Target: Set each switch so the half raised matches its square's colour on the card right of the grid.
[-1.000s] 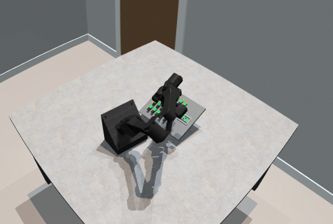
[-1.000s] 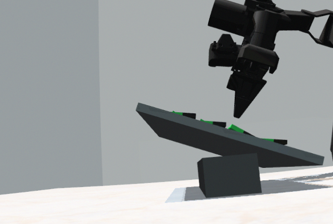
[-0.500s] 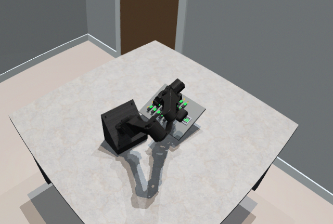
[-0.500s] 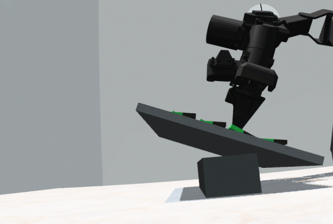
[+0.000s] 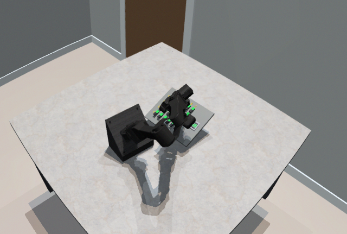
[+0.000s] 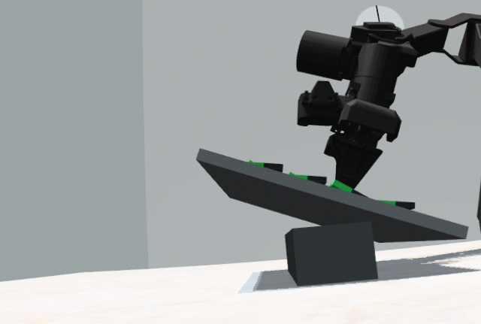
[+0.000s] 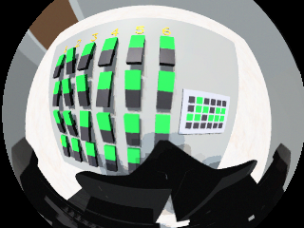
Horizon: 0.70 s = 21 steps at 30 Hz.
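Observation:
The tilted grey panel carries four rows and six numbered columns of green and dark grey switches. My gripper is shut and empty, its tip down at the panel's third row from the far side. In the wrist view it is at the near half of the column 6 switch, whose green half shows while the fingers hide much of its dark half. Contact cannot be told. The fingers also hide the nearest switch of column 6. The small card lies right of the grid, uncovered.
A dark block props the panel above the marbled table. The arm's wedge-shaped base stands near the panel. The arm covers much of the grid in the top view. A brown door is in the wall behind.

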Each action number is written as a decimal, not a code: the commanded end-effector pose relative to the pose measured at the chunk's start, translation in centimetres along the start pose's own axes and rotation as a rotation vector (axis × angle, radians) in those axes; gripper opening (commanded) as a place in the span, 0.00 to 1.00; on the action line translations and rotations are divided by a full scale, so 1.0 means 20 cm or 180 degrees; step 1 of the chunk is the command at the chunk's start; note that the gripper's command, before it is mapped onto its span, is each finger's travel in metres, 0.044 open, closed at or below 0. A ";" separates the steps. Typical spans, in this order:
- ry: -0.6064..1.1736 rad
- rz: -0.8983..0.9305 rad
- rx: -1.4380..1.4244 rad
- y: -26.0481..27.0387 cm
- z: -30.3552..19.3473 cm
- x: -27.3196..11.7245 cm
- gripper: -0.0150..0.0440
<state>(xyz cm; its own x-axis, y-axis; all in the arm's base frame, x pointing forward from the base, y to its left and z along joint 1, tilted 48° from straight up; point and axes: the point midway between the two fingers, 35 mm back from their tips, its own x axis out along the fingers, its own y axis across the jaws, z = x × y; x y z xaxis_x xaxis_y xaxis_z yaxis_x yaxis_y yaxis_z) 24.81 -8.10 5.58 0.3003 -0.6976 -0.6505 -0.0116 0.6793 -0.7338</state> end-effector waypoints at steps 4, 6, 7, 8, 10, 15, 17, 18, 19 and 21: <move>-0.0003 0.0019 -0.0016 0.01 0.00 0.00 0.25; -0.0003 0.0019 -0.0016 0.01 0.00 0.00 0.25; -0.0003 0.0019 -0.0016 0.01 0.00 0.00 0.25; -0.0003 0.0019 -0.0016 0.01 0.00 0.00 0.25; -0.0003 0.0018 -0.0016 0.01 0.00 0.00 0.25; -0.0003 0.0018 -0.0016 0.01 0.00 0.01 0.25; -0.0003 0.0018 -0.0016 0.01 0.00 0.01 0.25; -0.0003 0.0018 -0.0016 0.01 0.00 0.01 0.25; -0.0003 0.0018 -0.0016 0.01 0.00 0.01 0.25; -0.0003 0.0018 -0.0016 0.01 0.00 0.01 0.25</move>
<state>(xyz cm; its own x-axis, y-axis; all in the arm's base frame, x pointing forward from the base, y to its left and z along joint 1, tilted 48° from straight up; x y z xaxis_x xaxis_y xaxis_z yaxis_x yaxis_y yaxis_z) 24.84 -8.21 5.47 0.3001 -0.6977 -0.6505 -0.0118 0.6792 -0.7339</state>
